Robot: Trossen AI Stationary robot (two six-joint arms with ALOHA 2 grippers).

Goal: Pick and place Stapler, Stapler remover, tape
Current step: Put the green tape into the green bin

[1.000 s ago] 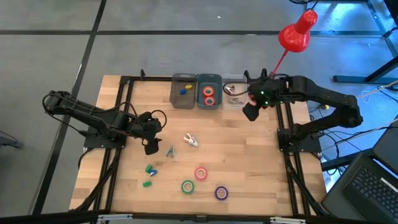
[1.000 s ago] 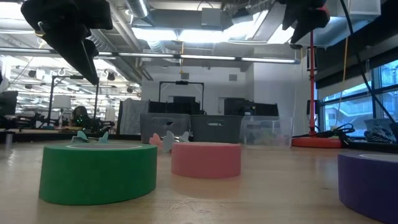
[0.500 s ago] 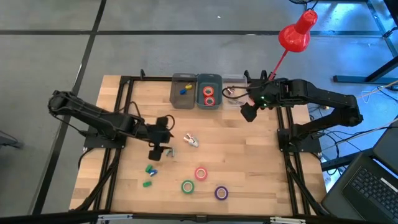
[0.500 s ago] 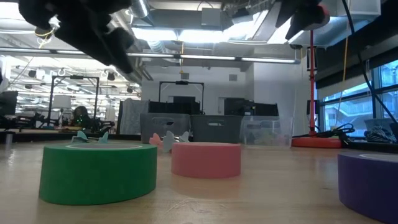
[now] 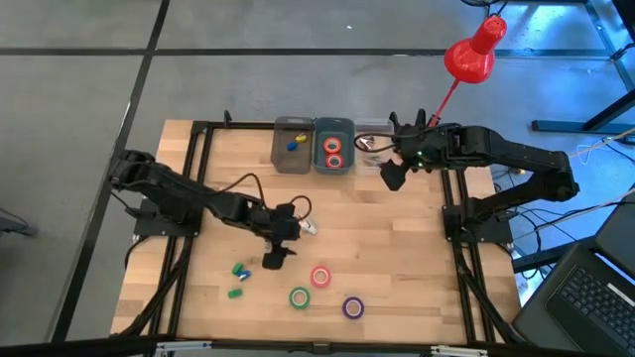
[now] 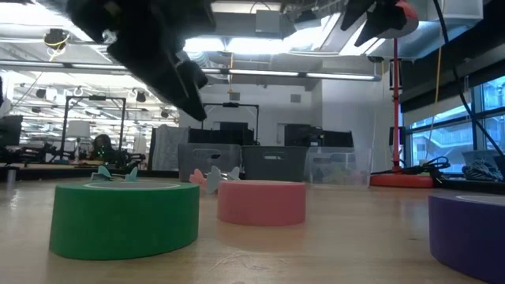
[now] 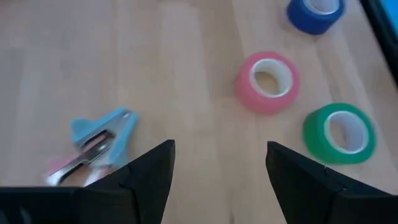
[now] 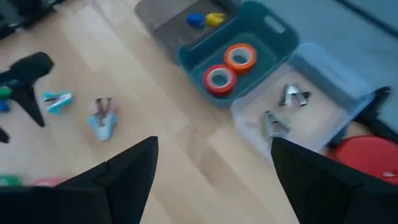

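1. Left hand (image 5: 274, 259) open, empty, above the wooden worktop (image 5: 397, 248), near the pink tape roll (image 5: 320, 277).
2. Green tape roll (image 5: 300, 297) and purple tape roll (image 5: 353, 307) lie close by.
3. Right hand (image 5: 392, 177) open, empty, beside the clear plastic bin (image 5: 371, 149).
4. Two orange-red tape rolls (image 5: 333, 152) sit in the teal bin (image 5: 333, 130).

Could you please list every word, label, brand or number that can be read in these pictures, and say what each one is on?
None: no text can be read in any view.
The tape rolls on the table and the bins show no print.
Faint marks on the bin fronts in the low view are too small to read.
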